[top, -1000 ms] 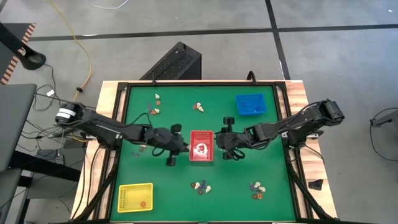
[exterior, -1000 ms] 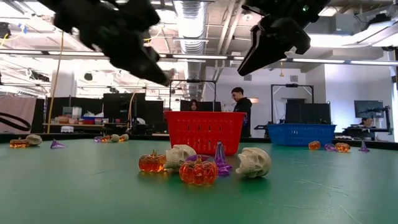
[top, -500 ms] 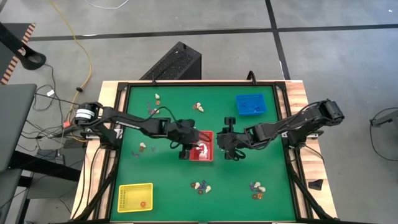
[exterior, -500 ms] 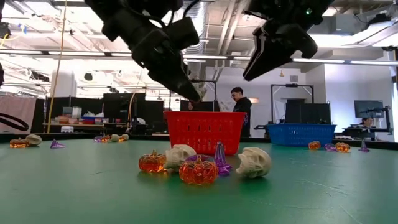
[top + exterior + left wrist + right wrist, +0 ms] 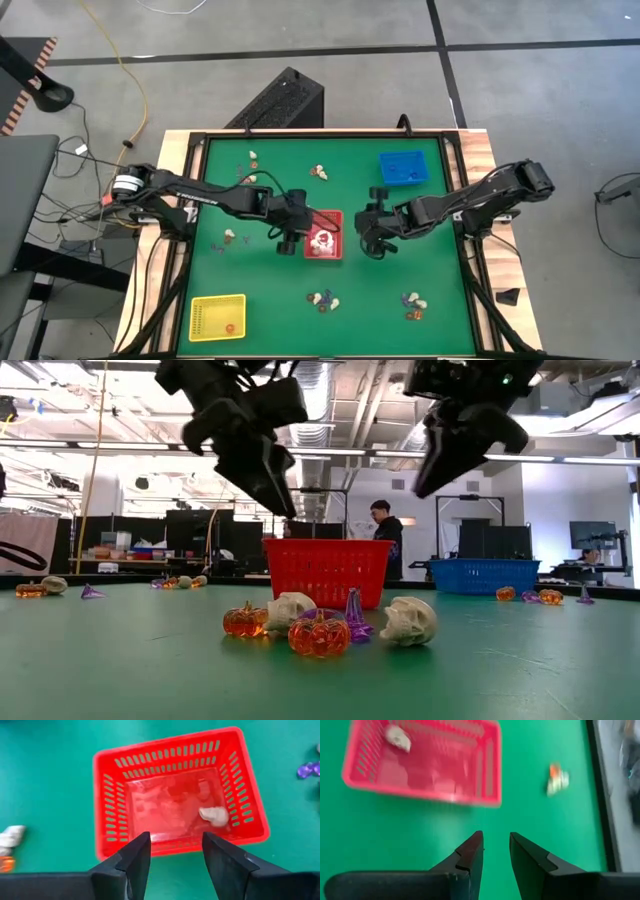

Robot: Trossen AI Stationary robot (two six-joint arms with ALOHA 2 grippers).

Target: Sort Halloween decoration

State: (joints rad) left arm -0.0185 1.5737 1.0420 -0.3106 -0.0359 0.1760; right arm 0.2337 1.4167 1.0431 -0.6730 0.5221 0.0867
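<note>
Red plastic basket (image 5: 323,234) sits at the middle of the green table (image 5: 270,290), with one white skull trinket (image 5: 214,815) lying inside it. The left tool (image 5: 288,241) hangs just beside the basket's left wall, its fingers spread apart and empty. The right tool (image 5: 372,246) hovers on the basket's opposite side, a little apart from it, fingers parted and also holding nothing. Just in front of the basket, a cluster of orange pumpkins (image 5: 319,634), cream skulls (image 5: 408,620) and a purple hat (image 5: 354,614) rests on the table. More trinkets (image 5: 319,172) lie behind the basket. A blue basket (image 5: 403,168) stands behind and to its right, a yellow basket (image 5: 217,318) in front and to its left.
</note>
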